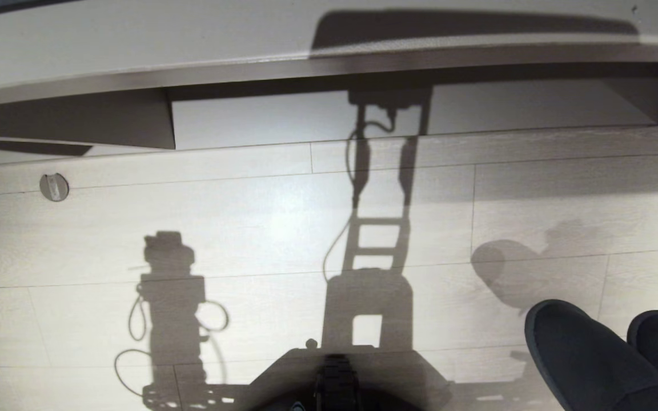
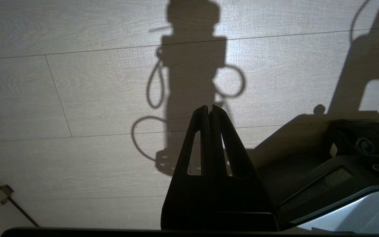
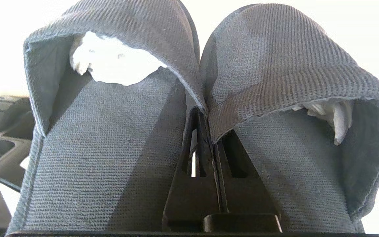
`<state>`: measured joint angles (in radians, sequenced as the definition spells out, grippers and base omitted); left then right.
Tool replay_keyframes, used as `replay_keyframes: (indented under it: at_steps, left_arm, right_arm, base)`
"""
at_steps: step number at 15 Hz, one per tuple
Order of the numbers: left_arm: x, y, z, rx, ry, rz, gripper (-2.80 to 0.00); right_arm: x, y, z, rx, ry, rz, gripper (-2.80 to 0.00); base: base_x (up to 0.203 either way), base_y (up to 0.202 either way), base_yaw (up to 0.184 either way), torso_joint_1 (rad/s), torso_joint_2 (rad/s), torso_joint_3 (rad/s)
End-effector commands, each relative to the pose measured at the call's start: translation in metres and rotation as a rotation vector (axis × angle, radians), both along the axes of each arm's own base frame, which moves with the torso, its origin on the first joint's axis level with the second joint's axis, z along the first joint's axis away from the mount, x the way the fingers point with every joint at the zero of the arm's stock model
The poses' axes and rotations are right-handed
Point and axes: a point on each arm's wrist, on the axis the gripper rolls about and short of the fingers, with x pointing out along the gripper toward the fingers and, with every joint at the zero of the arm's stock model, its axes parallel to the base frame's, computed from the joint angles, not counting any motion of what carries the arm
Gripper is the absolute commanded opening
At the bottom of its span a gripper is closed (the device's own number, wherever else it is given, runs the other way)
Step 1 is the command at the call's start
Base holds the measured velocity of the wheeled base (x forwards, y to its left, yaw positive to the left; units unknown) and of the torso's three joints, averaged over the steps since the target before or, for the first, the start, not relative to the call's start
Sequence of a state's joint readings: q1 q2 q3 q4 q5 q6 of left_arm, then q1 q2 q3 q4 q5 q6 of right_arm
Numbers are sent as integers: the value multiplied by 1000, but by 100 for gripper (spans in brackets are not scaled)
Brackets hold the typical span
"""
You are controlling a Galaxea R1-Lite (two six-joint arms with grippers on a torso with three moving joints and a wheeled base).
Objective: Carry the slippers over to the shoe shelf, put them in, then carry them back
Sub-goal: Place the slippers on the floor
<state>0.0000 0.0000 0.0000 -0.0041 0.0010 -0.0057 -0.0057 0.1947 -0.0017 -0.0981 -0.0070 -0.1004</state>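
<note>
Right gripper clamped on the slippers' inner edges, pair above the floor near the shoe shelf; left gripper pinched empty.

Slippers: dark, ribbed woven cloth, matt, with crumpled white paper inside. Floor: pale wood-grain planks, faint sheen. Claws: matt black plastic.

Two black slippers, side by side, at the near right of the shoe shelf. One white paper wad inside each slipper, two in all. One upright divider panel in that shelf. One round floor fitting before its left end.
</note>
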Motion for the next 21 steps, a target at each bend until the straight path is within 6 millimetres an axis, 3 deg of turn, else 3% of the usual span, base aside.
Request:
replay_keyframes:
  at_steps: [1, 9, 21]
  left_arm:
    - [0, 0, 0, 0, -1, 0, -280]
    - [0, 0, 0, 0, -1, 0, -280]
    - [0, 0, 0, 0, -1, 0, -280]
  right_arm:
    - [-3, 0, -2, -4, -17, 6, -280]
    - [-16, 1, -14, -4, -87, 38, -280]
    - [-16, 0, -14, 84, -90, 21, -280]
  base:
    - [0, 0, 0, 0, 0, 0]
    - [0, 0, 0, 0, 0, 0]
    - [0, 0, 0, 0, 0, 0]
